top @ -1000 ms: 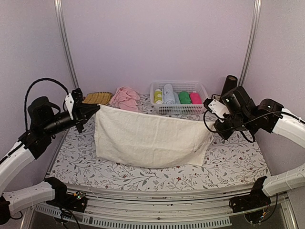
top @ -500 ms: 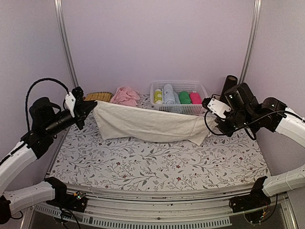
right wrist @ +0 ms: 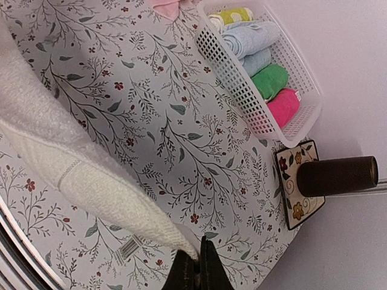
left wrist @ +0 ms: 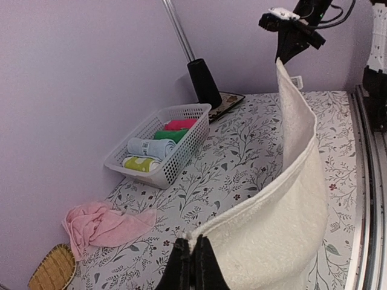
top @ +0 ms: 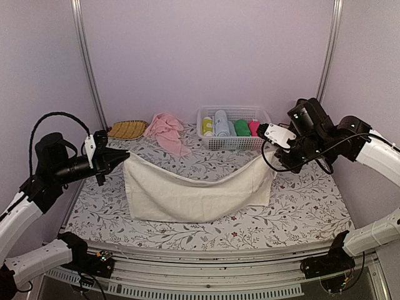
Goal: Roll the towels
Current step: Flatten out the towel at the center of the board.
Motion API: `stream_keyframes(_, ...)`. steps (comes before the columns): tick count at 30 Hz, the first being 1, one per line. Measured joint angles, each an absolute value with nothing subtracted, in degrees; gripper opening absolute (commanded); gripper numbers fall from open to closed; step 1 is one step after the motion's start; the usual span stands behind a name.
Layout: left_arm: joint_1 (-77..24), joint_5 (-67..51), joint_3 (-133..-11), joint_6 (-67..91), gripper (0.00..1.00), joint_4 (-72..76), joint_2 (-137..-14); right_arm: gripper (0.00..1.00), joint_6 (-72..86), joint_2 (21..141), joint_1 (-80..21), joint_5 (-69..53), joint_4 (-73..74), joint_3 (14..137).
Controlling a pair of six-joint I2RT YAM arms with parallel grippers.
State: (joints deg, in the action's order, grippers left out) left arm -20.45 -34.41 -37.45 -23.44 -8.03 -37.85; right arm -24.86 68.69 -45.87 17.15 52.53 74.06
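Towel [top: 194, 190] lower — corner in left claw [top: 127, 155]

I have both arms raised and spread wide, left gripper [top: 125, 156] and right gripper [top: 273, 155] each clamped tight on a corner of the cream towel [top: 194, 190].

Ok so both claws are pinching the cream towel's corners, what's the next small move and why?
Probably lower both claws to the table while easing them apart, to spread the cream towel flat. The left claw and right claw each pinch a top corner, the edge between them sags, and only the lower part rests on the table. Rolling likely needs it flat first.
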Motion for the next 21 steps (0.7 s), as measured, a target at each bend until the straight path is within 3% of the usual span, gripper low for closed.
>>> stream_keyframes(12, -17.9, -15.9, -33.1, -18.3, 0.00, 5.3, -64.1, 0.02, -29.9, 96.5, -34.0, 21.9, 41.9, 80.0)
stream_keyframes(21, -15.9, -9.4, -37.6, -18.4, 0.00, 18.6, -83.5, 0.02, -34.3, 111.1, -32.0, 23.3, 32.6, 86.5)
